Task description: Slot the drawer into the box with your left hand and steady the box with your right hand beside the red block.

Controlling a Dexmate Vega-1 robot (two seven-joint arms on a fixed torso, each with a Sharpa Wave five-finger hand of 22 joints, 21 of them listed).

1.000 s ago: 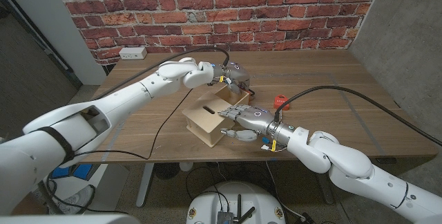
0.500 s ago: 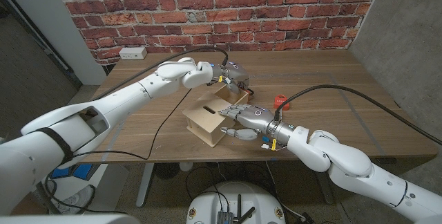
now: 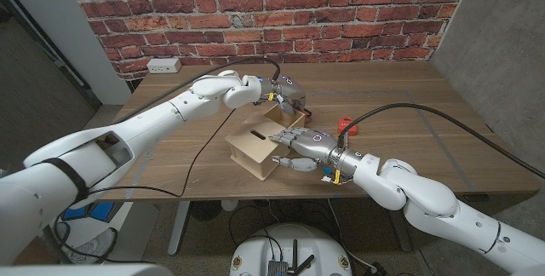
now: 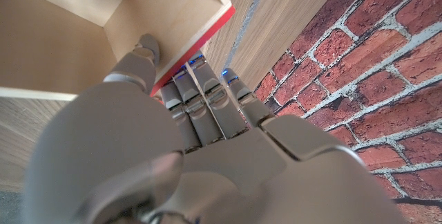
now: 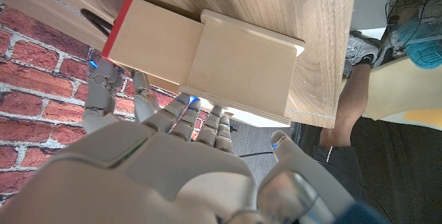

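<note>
In the head view, your left hand [image 3: 291, 94] grips the far end of the drawer [image 3: 285, 119], which sits partly inside the wooden box [image 3: 254, 146] on the tabletop [image 3: 409, 97]. Your right hand [image 3: 300, 146] rests against the box's side, fingers spread, with the red block [image 3: 345, 125] nearby.

In the left wrist view, your left hand [image 4: 173, 134] pinches the drawer's red-edged wall [image 4: 200, 41], thumb inside.

In the right wrist view, your right hand [image 5: 173, 148] lies alongside the box [image 5: 242, 65], fingers apart.
</note>
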